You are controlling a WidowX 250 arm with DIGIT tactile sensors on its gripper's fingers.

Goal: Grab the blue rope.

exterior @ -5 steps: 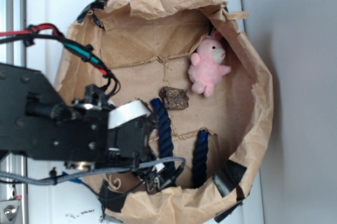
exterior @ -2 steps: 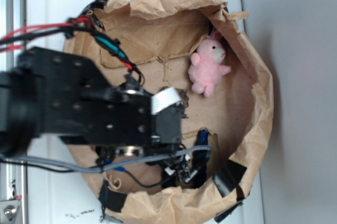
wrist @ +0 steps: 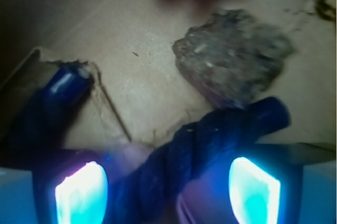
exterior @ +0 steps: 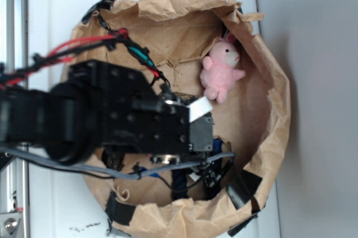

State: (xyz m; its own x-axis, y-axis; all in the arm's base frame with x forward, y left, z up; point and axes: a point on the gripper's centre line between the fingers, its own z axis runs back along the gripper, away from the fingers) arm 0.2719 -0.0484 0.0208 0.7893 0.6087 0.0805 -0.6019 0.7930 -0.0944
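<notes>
- Navy twisted-strand rope, thick and bent in a U (wrist: 210, 139), lies on the floor of the crumpled brown paper bag (exterior: 268, 81), one leg running up between the two glowing fingertip pads (wrist: 253, 192) in the wrist view.
- Black robot arm (exterior: 112, 115) has swung rightward over the last second and now covers most of the rope from outside.
- Claw (wrist: 168, 192) stands spread, nothing gripped, straddling that leg.
- Rough grey-brown rock-like lump (wrist: 231, 60) sits just beyond, touching the rope's end.
- Pink plush bunny (exterior: 221, 70) rests well apart.
- Closing looks like the next step.
</notes>
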